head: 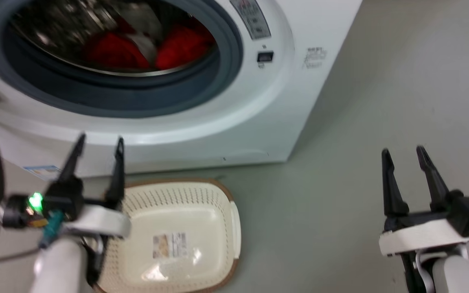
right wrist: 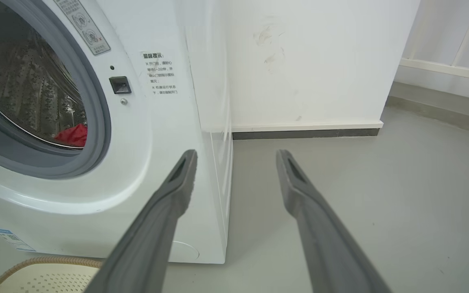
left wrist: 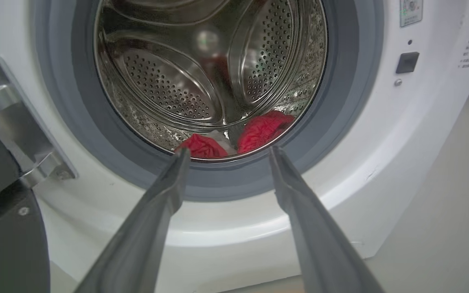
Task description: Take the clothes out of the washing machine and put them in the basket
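Two bunched bright red clothes (head: 114,51), with a bit of white fabric between them, lie at the bottom front of the perforated steel drum (left wrist: 169,81) of the large white front-loading washing machine (head: 218,134), whose porthole is uncovered. The head view is blurred. The left wrist view shows the drum sharp, holes and ribs clear, plus the metal hinge (left wrist: 14,118) and black door frame (left wrist: 6,244) swung out at that view's left. The right wrist view catches one red corner behind the grey porthole rim (right wrist: 98,134), along with the machine's side panel and a scuffed white wall (right wrist: 320,61) with dark skirting (right wrist: 307,133). The head view shows the cream oval perforated plastic basket (head: 234,228) with a brown rim, sitting on the floor just in front of the machine. Its bottom is bare around a barcode sticker (head: 170,245). The left gripper (head: 101,139) has its fingers apart and holds nothing. It hangs over the basket's left side and points at the porthole, short of the clothes, with a green light (head: 35,201) lit on its wrist. The right gripper (head: 403,150) also has its fingers apart and holds nothing. It is over the smooth grey floor (head: 360,122) to the right of the machine, well apart from the clothes and basket.
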Motion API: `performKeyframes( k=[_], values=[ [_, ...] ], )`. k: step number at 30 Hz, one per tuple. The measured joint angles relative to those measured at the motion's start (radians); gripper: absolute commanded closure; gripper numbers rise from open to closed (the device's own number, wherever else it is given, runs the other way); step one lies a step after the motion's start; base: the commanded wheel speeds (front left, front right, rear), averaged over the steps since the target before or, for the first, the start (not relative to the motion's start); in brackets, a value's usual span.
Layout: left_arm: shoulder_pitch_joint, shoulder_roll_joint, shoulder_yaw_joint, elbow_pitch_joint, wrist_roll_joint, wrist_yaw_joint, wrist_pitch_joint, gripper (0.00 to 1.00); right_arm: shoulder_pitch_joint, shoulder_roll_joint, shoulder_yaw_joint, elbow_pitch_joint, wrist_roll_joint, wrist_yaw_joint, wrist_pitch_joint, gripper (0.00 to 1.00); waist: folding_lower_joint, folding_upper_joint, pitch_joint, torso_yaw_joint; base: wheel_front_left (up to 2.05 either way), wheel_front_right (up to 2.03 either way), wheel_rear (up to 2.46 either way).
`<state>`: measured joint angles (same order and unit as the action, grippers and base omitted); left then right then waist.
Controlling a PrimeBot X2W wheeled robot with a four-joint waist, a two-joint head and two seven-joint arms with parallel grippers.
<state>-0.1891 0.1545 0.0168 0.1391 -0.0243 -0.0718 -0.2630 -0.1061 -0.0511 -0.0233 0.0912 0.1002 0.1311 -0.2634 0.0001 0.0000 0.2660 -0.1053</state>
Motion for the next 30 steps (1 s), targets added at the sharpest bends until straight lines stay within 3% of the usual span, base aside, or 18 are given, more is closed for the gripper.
performKeyframes(
  k=[8,13,19,25,30],
  values=[
    [-0.378,0.22,-0.02,0.197,-0.022,-0.052,0.045,0.0,-0.092,-0.001,0.035,-0.01,0.081,0.0,0.0,0.0,0.0002,0.0,0.218,-0.087,0.0,0.0,0.0],
    [-0.676,0.36,-0.111,0.272,-0.087,-0.057,0.227,0.0,-0.142,-0.001,0.089,-0.034,0.106,0.0,0.0,0.0,0.0003,0.0,0.348,-0.14,0.0,0.0,0.0],
    [-1.007,0.513,-0.312,0.352,-0.134,-0.059,0.49,0.0,-0.182,-0.001,0.111,-0.053,0.155,0.0,0.0,0.0,0.0003,0.0,0.47,-0.205,0.0,0.0,0.0],
    [-1.287,0.569,-0.43,0.498,-0.194,-0.059,0.724,0.0,-0.193,-0.001,0.145,-0.086,0.183,0.0,0.0,0.0,0.0002,-0.0001,0.554,-0.278,0.0,0.0,0.0],
    [-1.457,0.626,-0.481,0.585,-0.18,-0.059,0.853,0.0,-0.193,-0.001,0.19,-0.108,0.202,0.0,0.0,0.0,0.0002,-0.0001,0.612,-0.326,0.0,0.0,0.0]
  ],
)
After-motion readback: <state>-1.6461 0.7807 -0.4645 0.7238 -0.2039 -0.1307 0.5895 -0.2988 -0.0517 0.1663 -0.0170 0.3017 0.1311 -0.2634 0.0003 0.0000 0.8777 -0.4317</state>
